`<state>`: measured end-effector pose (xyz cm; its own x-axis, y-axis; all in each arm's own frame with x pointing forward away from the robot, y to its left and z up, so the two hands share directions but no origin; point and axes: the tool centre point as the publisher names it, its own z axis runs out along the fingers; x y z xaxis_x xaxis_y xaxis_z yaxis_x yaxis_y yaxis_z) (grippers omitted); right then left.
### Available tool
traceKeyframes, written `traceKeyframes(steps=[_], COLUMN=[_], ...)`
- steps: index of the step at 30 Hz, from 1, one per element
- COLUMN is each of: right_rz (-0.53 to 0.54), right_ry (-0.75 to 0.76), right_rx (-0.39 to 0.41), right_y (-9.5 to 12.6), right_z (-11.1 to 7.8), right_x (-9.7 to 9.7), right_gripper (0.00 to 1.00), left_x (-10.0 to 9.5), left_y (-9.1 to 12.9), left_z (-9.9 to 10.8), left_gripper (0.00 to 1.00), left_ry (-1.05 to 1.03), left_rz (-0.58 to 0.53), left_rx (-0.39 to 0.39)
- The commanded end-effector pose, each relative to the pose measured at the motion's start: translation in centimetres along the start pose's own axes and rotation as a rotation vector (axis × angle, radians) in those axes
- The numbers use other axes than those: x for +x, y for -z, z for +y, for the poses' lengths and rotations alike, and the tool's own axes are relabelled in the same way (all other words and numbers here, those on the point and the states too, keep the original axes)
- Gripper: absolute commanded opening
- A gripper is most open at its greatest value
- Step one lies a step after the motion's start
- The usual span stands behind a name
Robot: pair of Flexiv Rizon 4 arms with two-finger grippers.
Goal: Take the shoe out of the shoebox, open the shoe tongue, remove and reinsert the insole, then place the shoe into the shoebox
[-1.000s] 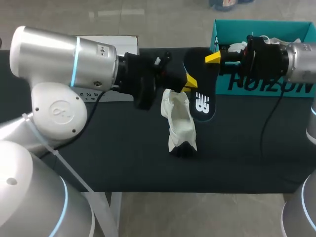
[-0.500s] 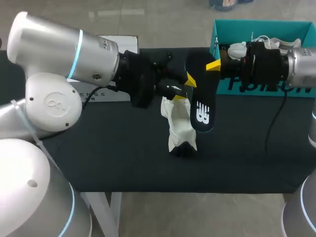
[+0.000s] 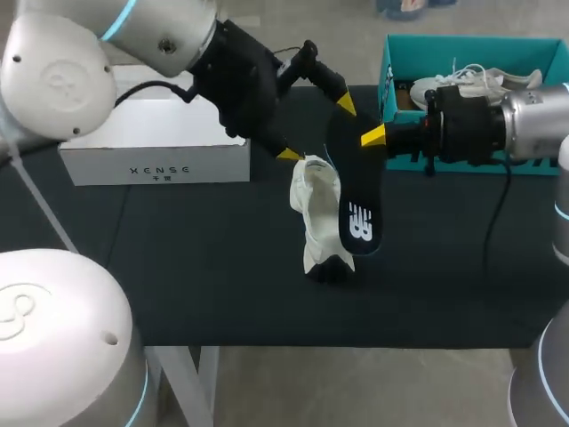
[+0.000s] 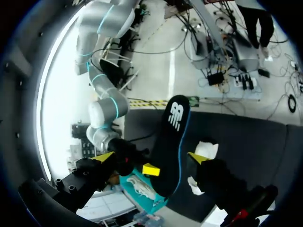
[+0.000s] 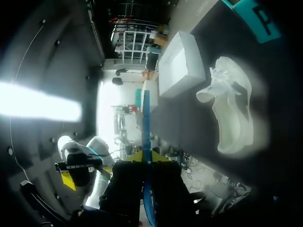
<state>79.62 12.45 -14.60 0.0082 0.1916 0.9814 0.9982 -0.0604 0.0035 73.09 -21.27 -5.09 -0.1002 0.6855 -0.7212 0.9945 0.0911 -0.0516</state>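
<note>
The shoe is white, the insole black (white logo, blue edge), the shoebox teal.

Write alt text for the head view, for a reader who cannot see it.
The right end effector holds a black insole by one end, beside a white shoe on the dark table. The left end effector hangs open above the shoe; a teal shoebox sits at far right.
</note>
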Motion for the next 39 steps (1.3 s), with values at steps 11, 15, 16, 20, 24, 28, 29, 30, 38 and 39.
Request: traceKeyframes(steps=[11, 15, 16, 20, 24, 28, 29, 30, 38, 39], right_rz=[0.028, 0.037, 0.042, 0.061, 0.044, 0.045, 0.046, 0.048, 0.053, 0.053], right_ry=[0.035, 0.041, 0.040, 0.027, 0.008, 0.001, 0.000, -0.002, -0.006, -0.007], right_rx=[-0.006, -0.021, -0.025, -0.034, -0.039, -0.029, -0.025, -0.023, -0.008, -0.007], right_y=[-2.5, -2.7, -2.7, -2.4, -2.1, -1.8, -1.8, -1.8, -2.0, -2.0], right_z=[0.7, 1.0, 1.1, 1.4, 1.7, 1.5, 1.5, 1.5, 1.3, 1.3], right_x=[0.0, 0.0, 0.0, 0.1, 0.4, 1.0, 1.0, 1.1, 1.2, 1.2], right_gripper=[0.00, 0.00, 0.00, 0.00, 0.00, 0.00, 0.00, 0.00, 0.00, 0.00], left_x=[-2.7, -2.4, -2.3, -1.8, -1.3, -0.8, -0.7, -0.6, -0.9, -0.9], left_y=[1.7, 1.7, 1.5, 1.0, 0.7, 0.2, 0.1, 0.1, -0.7, -0.8], left_z=[1.2, 1.1, 1.3, 2.3, 3.1, 3.2, 3.3, 3.4, 4.4, 4.6], left_gripper=[1.00, 1.00, 1.00, 1.00, 1.00, 1.00, 1.00, 1.00, 1.00, 1.00], left_ry=[-0.066, -0.143, -0.169, -0.241, -0.257, -0.200, -0.205, -0.195, -0.190, -0.199], left_rz=[0.959, 0.999, 0.999, 0.992, 0.982, 0.959, 0.963, 0.964, 0.924, 0.916], left_rx=[0.054, 0.025, 0.017, -0.055, -0.095, -0.080, -0.078, -0.078, -0.085, -0.091])
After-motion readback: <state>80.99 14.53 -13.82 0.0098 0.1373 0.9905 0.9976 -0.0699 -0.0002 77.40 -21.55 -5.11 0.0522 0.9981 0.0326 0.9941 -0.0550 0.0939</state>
